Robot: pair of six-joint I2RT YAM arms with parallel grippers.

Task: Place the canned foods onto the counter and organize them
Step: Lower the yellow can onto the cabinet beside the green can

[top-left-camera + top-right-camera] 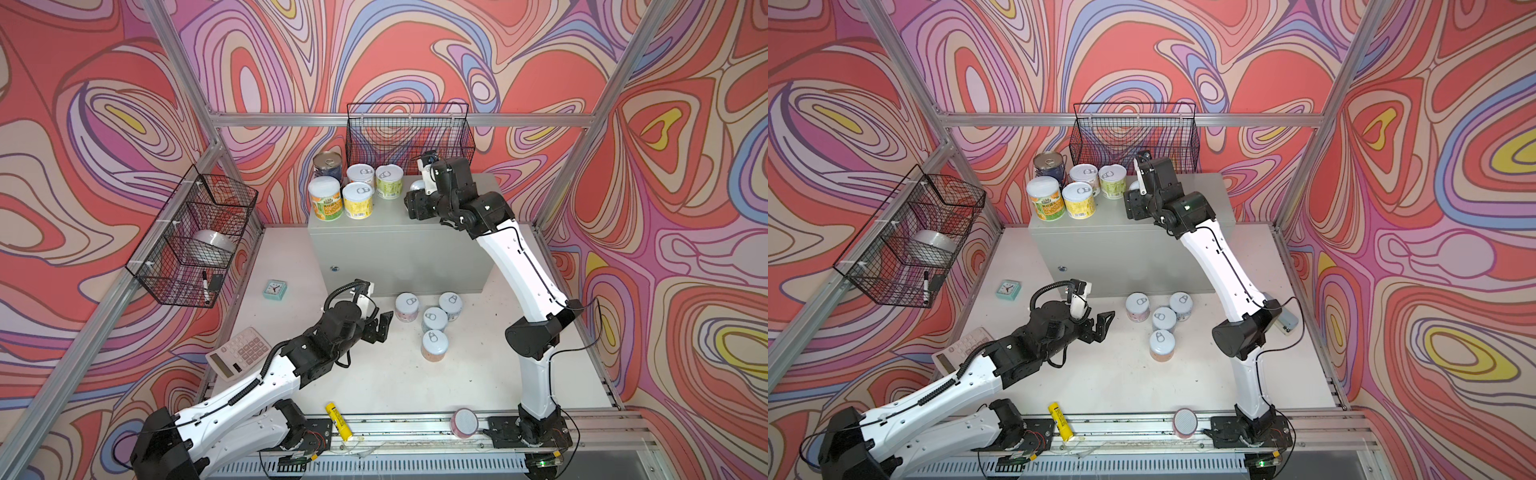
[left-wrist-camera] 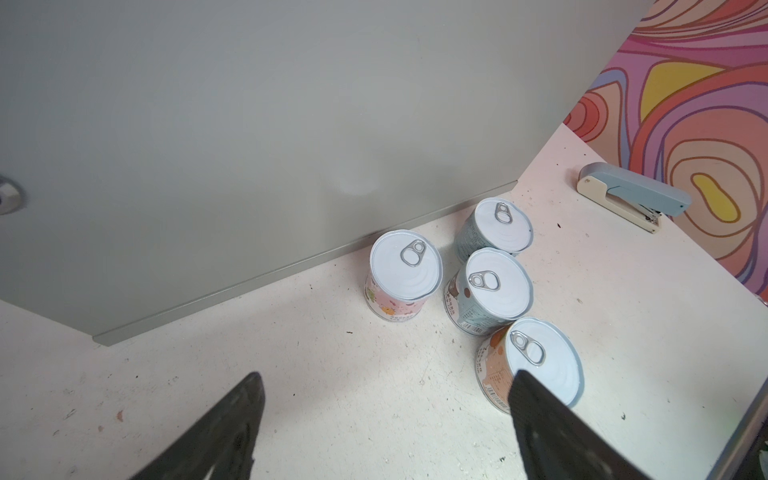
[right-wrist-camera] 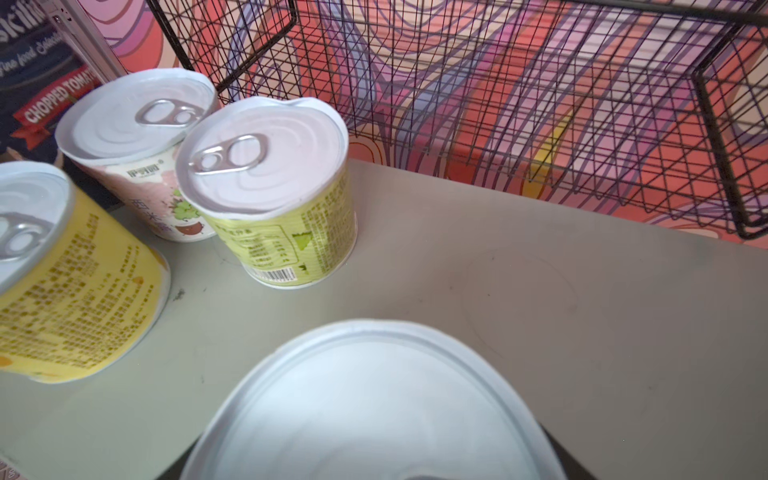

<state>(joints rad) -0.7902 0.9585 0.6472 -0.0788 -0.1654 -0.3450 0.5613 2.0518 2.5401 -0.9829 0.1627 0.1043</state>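
Four cans (image 1: 434,319) stand just ahead of the left gripper (image 1: 384,324), one can (image 1: 415,185) sits at the right gripper (image 1: 417,197), five more (image 1: 358,195) just beside it: ten altogether. Two wire baskets (image 1: 187,266) (image 1: 409,129), and one each of calculator (image 1: 241,351), clock (image 1: 275,289), stapler (image 2: 631,195), marker (image 1: 205,286), tape roll (image 1: 212,245), yellow tube (image 1: 338,420), pink cylinder (image 1: 464,422).

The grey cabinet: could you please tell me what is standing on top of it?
Five cans stand grouped at the cabinet's left end. A sixth can is near the middle, mostly covered by the right arm; its label cannot be seen.
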